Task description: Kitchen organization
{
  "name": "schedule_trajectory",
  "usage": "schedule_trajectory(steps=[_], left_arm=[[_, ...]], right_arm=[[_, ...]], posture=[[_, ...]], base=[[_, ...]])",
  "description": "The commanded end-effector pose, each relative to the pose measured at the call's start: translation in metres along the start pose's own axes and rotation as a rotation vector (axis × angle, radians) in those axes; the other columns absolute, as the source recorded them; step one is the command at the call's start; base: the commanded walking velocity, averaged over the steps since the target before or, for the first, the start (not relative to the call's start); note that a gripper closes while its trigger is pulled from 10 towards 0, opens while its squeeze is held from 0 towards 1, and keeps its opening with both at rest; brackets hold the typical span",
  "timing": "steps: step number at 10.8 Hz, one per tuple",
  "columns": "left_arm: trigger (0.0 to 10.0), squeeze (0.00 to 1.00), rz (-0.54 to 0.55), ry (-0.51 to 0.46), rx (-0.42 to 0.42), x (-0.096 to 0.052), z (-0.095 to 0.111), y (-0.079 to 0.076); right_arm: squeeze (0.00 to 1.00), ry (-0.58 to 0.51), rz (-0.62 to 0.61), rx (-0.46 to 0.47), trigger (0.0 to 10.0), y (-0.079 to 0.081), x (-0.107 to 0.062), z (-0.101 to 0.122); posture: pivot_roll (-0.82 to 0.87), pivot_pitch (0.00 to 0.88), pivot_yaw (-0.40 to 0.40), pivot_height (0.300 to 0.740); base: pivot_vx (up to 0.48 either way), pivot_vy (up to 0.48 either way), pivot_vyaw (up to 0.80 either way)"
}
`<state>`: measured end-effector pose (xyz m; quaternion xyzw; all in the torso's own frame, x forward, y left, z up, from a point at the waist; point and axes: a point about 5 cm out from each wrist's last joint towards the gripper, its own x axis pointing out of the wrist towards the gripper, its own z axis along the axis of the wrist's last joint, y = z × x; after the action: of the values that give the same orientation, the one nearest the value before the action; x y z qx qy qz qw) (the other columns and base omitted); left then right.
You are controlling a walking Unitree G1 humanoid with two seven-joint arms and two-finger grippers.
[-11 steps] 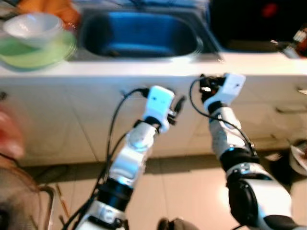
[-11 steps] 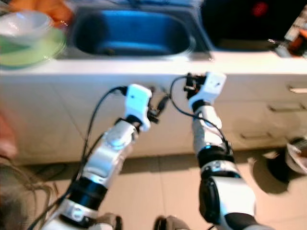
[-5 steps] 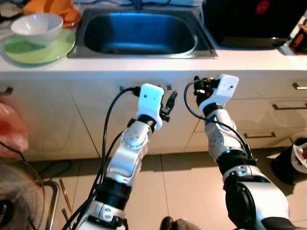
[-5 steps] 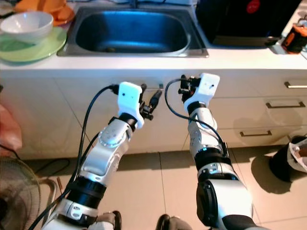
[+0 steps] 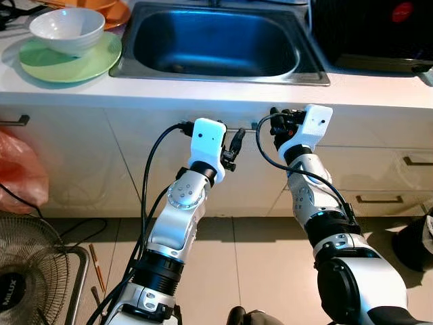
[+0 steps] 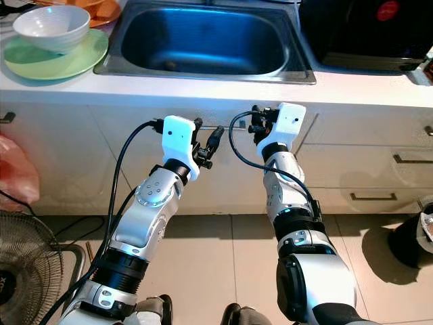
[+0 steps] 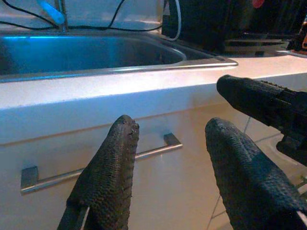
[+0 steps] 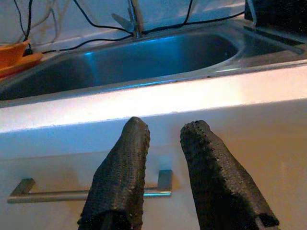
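Left hand [image 7: 168,158]: I see it spread wide, just before the cabinet handle [image 7: 96,165].
Right hand [image 8: 165,158]: narrowly parted, near that handle.
Table [image 5: 203,91]: sink [image 5: 213,44]; bowl [image 5: 67,30] on green plate [image 5: 67,64].

Dishes at the counter's left end.
White bowl [image 5: 67,30] stands upright on green plate [image 5: 70,59], beside the sink [image 5: 216,42].
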<state>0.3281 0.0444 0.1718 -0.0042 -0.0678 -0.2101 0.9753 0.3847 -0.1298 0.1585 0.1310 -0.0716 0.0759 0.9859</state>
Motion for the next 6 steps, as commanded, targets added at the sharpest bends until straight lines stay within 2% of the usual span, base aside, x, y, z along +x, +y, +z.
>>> schedule_trajectory(steps=[1,2,4,5,6], left_arm=[[10.0,0.00,-0.015,-0.007,-0.009,0.0026,0.0022,-0.0044],[10.0,0.00,-0.015,-0.007,-0.009,0.0026,0.0022,-0.0042],[10.0,0.00,-0.013,-0.005,-0.009,0.0027,0.0021,-0.0037],[10.0,0.00,-0.011,-0.004,-0.009,0.0027,0.0018,-0.0034],[10.0,0.00,-0.012,-0.004,-0.009,0.0027,0.0018,-0.0033]], right_arm=[[0.00,0.015,-0.006,-0.021,10.0,-0.0038,-0.0024,-0.0022],[0.00,0.015,-0.006,-0.023,10.0,-0.0035,-0.0025,-0.0024],[0.00,0.020,-0.007,-0.022,10.0,-0.0030,-0.0030,-0.0037],[0.00,0.026,-0.004,-0.032,10.0,-0.0029,-0.0033,-0.0046],[0.00,0.025,-0.004,-0.033,10.0,-0.0028,-0.0033,-0.0046]], posture=[[0.09,0.133,-0.069,0.740],[0.09,0.132,-0.068,0.740],[0.09,0.132,-0.068,0.740],[0.09,0.132,-0.068,0.740],[0.09,0.132,-0.067,0.740]], base=[[0.270,0.000,0.60],[0.285,0.000,0.80],[0.309,0.000,0.00],[0.000,0.000,0.59],[0.289,0.000,0.64]])
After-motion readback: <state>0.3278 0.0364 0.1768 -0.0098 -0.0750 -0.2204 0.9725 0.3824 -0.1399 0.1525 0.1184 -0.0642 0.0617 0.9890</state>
